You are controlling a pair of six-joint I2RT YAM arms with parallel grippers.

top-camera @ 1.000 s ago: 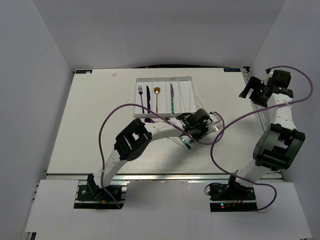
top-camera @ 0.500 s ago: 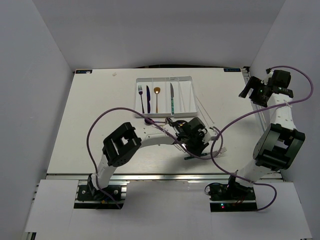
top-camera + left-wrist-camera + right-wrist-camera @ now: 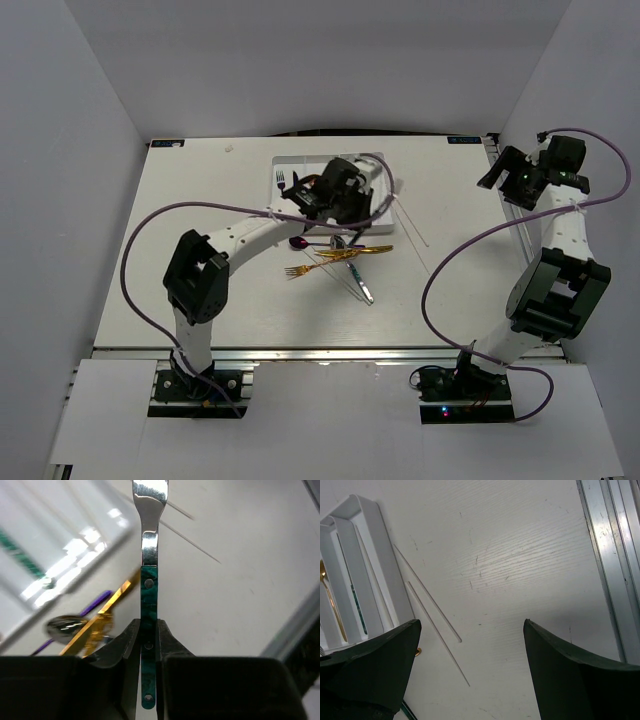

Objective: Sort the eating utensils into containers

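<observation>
Lengthwise, the teal-handled utensil (image 3: pixel 149 587) juts straight from left gripper (image 3: pixel 148 627).

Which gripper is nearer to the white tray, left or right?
Left. The left gripper is above the tray, holding a teal-handled utensil; the right gripper is far to its right.

I count one white tray (image 3: pixel 380 555), two chopsticks (image 3: pixel 427 594) loose on the table beside it, one teal-handled piece (image 3: pixel 149 605) held aloft, and a crossed heap (image 3: pixel 345 256) of at least four utensils.
</observation>
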